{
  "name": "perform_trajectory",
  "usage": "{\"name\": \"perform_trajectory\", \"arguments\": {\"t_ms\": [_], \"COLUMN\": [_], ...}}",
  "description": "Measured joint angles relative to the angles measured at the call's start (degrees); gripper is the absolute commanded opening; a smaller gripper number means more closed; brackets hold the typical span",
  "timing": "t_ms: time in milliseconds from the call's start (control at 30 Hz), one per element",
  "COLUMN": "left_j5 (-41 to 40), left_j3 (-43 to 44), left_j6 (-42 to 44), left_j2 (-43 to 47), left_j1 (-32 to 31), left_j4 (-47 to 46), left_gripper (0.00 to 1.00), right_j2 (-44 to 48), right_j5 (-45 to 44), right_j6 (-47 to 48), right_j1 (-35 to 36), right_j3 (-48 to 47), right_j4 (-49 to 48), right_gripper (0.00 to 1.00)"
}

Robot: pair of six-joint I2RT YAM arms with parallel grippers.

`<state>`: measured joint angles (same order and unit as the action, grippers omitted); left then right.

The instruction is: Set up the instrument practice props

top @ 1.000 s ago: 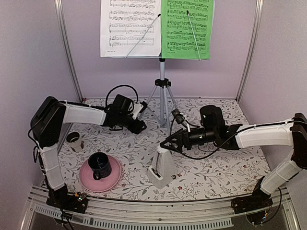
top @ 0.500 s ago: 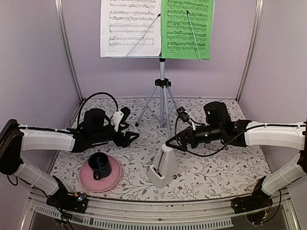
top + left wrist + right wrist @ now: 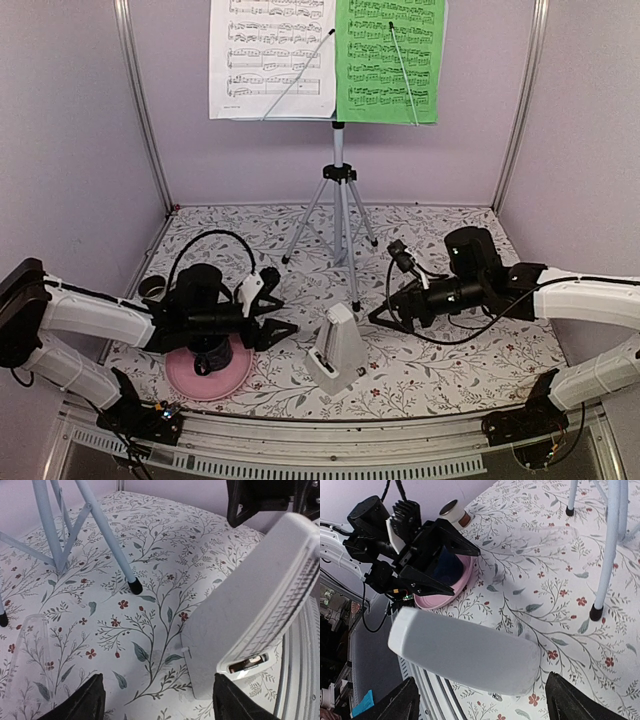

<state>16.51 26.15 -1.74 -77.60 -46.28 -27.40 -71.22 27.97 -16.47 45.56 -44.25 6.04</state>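
At table centre, the metronome [image 3: 338, 350] is standing upright between both grippers (neither touching it). Left gripper [image 3: 283, 325] and right gripper [image 3: 383, 310] are holding fingers spread, empty. Music stand [image 3: 339, 185] is standing behind, carrying white sheet [image 3: 270, 55] and green sheet [image 3: 388, 55].

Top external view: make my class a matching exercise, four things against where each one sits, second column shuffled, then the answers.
Things
1. white sheet of music
2. green sheet of music
3. metronome
4. pink plate

Places
A. table, front left
B. left half of the stand
C. table, front centre
D. right half of the stand

Pairs: 1-B, 2-D, 3-C, 4-A
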Motion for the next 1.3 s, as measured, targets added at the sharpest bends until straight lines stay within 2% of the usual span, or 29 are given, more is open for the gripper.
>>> {"name": "perform_trajectory", "arguments": {"t_ms": [200,333,567,667,900,1100,1300], "left_j5": [0.59,-0.22,-2.47,-3.52,-6.6,-9.05,-10.19], "left_j3": [-1.42,-0.42,1.46,1.99,2.03,3.58,5.38], "left_j6": [0.7,1.44,1.51,0.96,-1.62,-2.62,-4.5], "left_j2": [-2.36,-6.71,-13.6,-15.47,-18.23,-22.18,-24.65], "left_j1": [-3.58,-6.21,-10.29,-11.1,-11.61,-11.69,-11.74], "left_j4": [-0.9,-0.55,-1.49,-2.69,-8.52,-13.66,-17.22], "left_gripper": [0.69,0.68,0.66,0.61,0.52,0.5,0.53], "right_j2": [-2.29,-8.24,-16.2,-18.36,-20.57,-22.34,-22.4], "right_j5": [1.27,1.73,2.62,2.51,-0.26,-1.49,-1.51], "right_j6": [-1.99,-3.67,-5.38,-5.51,-7.48,-7.5,-5.53], "right_j1": [0.07,0.15,0.2,0.2,-0.15,-3.19,-6.78], "right_j3": [11.45,12.85,11.52,10.03,6.88,4.11,0.74], "right_j4": [-2.34,-4.96,-12.39,-13.05,-15.65,-16.57,-17.51], "right_gripper": [0.65,0.62,0.62,0.62,0.63,0.64,0.78]}}
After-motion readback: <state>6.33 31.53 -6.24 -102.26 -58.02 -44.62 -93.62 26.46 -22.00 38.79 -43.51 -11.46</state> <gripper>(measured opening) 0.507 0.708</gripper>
